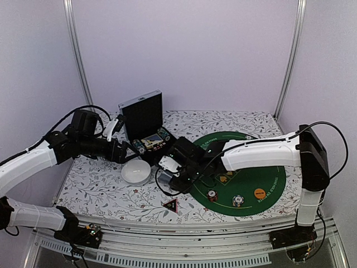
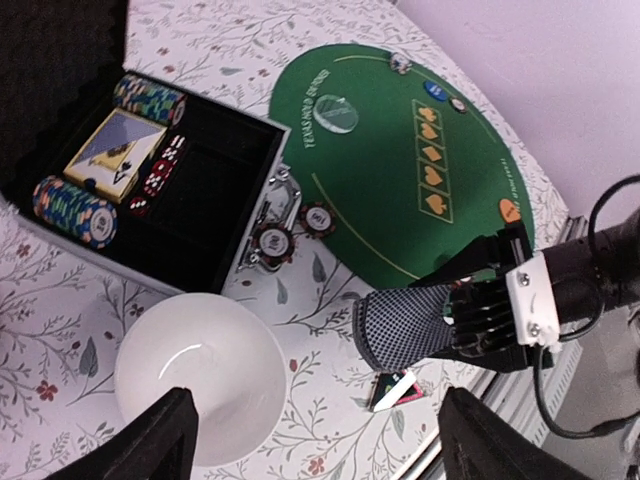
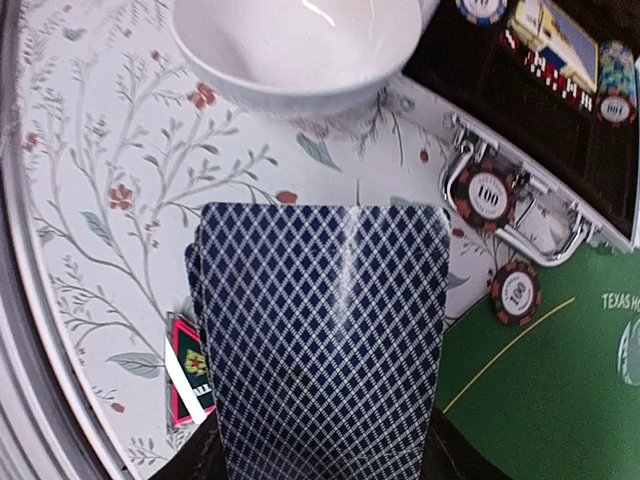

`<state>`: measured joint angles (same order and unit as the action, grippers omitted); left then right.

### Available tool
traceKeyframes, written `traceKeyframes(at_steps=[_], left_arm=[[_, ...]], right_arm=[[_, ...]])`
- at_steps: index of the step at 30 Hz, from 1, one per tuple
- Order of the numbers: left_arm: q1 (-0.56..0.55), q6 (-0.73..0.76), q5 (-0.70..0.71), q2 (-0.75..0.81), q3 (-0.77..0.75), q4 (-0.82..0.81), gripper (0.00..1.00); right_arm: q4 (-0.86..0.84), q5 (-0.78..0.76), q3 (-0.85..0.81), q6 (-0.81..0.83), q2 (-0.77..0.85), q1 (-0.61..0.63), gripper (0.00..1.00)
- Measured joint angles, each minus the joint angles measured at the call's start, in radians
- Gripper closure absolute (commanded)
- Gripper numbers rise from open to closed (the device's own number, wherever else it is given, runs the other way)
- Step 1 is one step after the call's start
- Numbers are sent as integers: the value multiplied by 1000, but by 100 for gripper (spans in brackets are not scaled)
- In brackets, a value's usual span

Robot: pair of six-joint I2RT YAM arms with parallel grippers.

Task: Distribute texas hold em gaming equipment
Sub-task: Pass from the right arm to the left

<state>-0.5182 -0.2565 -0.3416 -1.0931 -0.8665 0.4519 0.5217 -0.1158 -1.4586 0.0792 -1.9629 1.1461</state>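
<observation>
My right gripper (image 1: pixel 172 175) is shut on a stack of blue diamond-backed playing cards (image 3: pixel 320 330) and holds them above the floral cloth, just left of the green poker mat (image 1: pixel 245 167). The cards also show in the left wrist view (image 2: pixel 400 325). Below them lies the small black red-edged triangle (image 1: pixel 170 205), (image 3: pixel 188 372), (image 2: pixel 396 390). Two stripe-edged chips (image 3: pixel 485 196), (image 3: pixel 515 292) lie by the case latches. Two chips (image 1: pixel 212 195), (image 1: pixel 238 200) and an orange disc (image 1: pixel 259 192) lie on the mat. My left gripper (image 1: pixel 120 152) is open and empty above the white bowl (image 2: pixel 200 375).
The open black case (image 1: pixel 148 142) stands at the back left, with chip stacks (image 2: pixel 75 210), (image 2: pixel 150 100) and a card box (image 2: pixel 115 152) inside. The white bowl (image 1: pixel 136 171) sits in front of it. The table's front edge lies just beyond the triangle.
</observation>
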Motion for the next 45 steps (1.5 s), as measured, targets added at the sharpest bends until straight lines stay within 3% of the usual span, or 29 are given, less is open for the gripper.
traceKeyframes(at_steps=[4,11,18,33,39,45], left_arm=[[-48,77,-86,103,46,-71,2],[-153,370,-298,338,201,-259,2],[-159,542,-352,319,315,-384,2],[-164,574,-406,161,299,-502,2],[-187,551,-402,159,299,-554,19],[-203,539,-391,142,283,-574,27]], right_arm=[[-16,67,0,77,89,0,58],[-7,164,-2,163,187,0,60],[85,247,-87,223,196,2,62],[149,309,-237,293,192,50,64],[165,307,-266,306,177,51,64],[174,303,-294,317,165,52,65]])
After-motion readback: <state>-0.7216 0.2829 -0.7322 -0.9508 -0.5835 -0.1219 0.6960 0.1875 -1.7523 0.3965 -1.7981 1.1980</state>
